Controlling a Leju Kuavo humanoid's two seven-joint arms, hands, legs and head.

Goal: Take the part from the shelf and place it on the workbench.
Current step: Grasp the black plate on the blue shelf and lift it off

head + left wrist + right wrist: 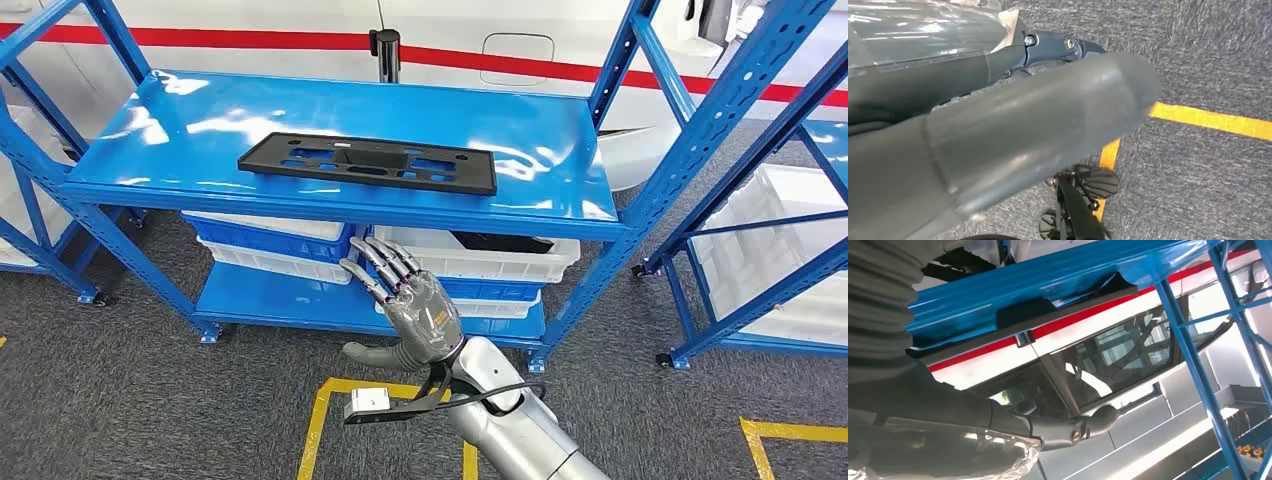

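The part [367, 163], a long flat black plate with cutouts, lies on the top blue shelf [180, 130] near its front edge. My right hand [412, 303] is raised in front of the shelf, just below that edge and under the part's middle. Its fingers are spread and point up at the shelf, and it holds nothing. The right wrist view shows this hand [948, 410] with the part [1068, 302] edge-on beyond it. My left hand [998, 145] hangs over the grey carpet, thumb and fingers extended, with nothing in it.
White and blue bins [470, 262] sit on the lower shelf, with more [270, 245] to the left. A second blue rack with a white bin [790, 240] stands at the right. Yellow tape [325, 405] marks the carpet. Blue uprights [620, 50] flank the top shelf.
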